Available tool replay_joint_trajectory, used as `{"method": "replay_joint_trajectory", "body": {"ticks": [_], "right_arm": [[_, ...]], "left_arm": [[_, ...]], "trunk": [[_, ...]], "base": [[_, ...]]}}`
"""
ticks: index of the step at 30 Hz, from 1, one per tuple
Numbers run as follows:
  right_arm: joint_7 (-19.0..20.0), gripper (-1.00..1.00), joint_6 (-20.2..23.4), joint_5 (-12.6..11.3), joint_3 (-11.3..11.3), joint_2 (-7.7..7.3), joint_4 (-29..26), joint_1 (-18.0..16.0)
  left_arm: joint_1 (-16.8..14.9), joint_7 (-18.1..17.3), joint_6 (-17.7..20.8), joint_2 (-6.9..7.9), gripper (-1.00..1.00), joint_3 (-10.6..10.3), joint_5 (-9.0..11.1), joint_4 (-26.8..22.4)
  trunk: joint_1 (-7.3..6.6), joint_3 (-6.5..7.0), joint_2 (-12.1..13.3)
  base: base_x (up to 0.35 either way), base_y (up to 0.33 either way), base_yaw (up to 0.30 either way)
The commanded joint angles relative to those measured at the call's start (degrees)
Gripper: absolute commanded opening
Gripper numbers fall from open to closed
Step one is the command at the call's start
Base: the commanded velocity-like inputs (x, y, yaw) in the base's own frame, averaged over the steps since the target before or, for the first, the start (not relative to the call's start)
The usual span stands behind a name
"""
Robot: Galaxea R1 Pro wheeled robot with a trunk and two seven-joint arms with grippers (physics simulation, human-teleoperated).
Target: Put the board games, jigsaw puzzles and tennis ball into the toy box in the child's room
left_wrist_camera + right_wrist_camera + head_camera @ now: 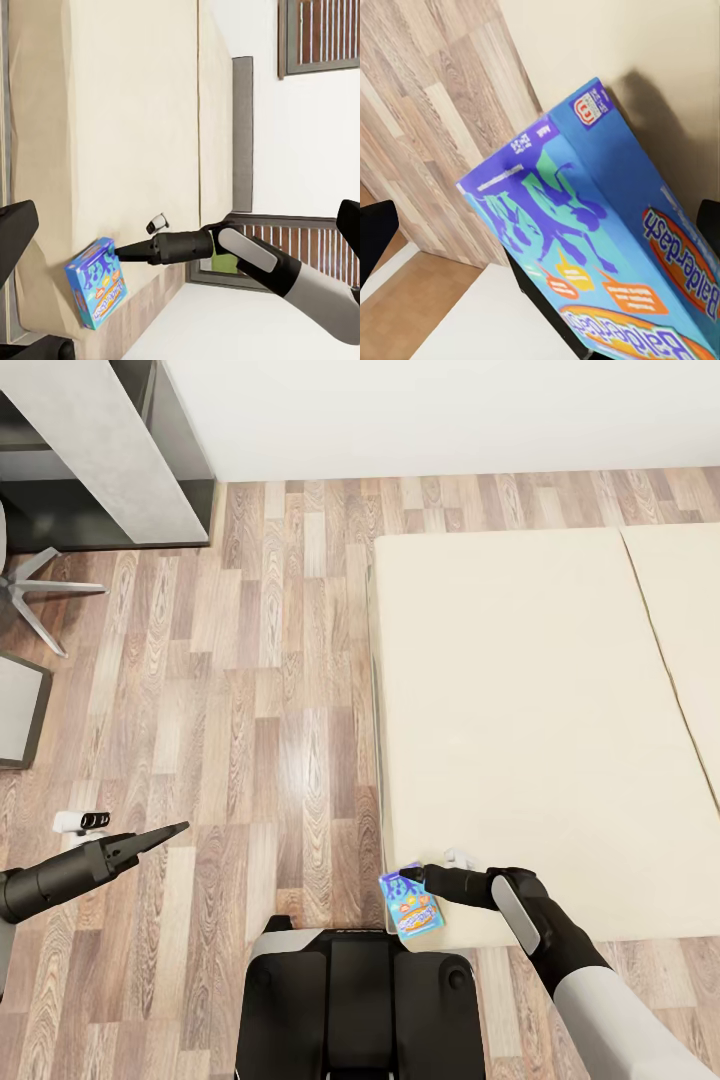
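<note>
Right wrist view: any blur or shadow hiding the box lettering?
Right wrist view: the blue board game is sharp, its lettering readable, and it casts a soft shadow on the bed. Head view: even light, no glare; the box is small at the right end effector.

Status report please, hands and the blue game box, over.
Right hand open at blue game box, resting on the bed corner. Left hand empty, over floor, looks open. Nothing in the way.
</note>
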Motion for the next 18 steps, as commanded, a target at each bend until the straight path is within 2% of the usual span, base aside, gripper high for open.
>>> {"method": "replay_joint_trajectory", "body": {"ticks": [1, 18], "right_arm": [[0.10, 1.00, 0.17, 0.02, 0.11, -0.06, -0.05, -0.02], [0.10, 1.00, 0.17, -0.07, 0.04, -0.08, -0.03, -0.02]], "left_arm": [[-0.01, -0.26, 0.61, 0.00, 1.00, 0.02, -0.08, -0.04], [-0.01, -0.26, 0.61, -0.02, 1.00, 0.01, -0.07, -0.02]], "trunk": [[0.03, -0.06, -0.09], [0.03, -0.06, -0.09]], "base": [[0.000, 0.000, 0.000], [0.000, 0.000, 0.000]]}}
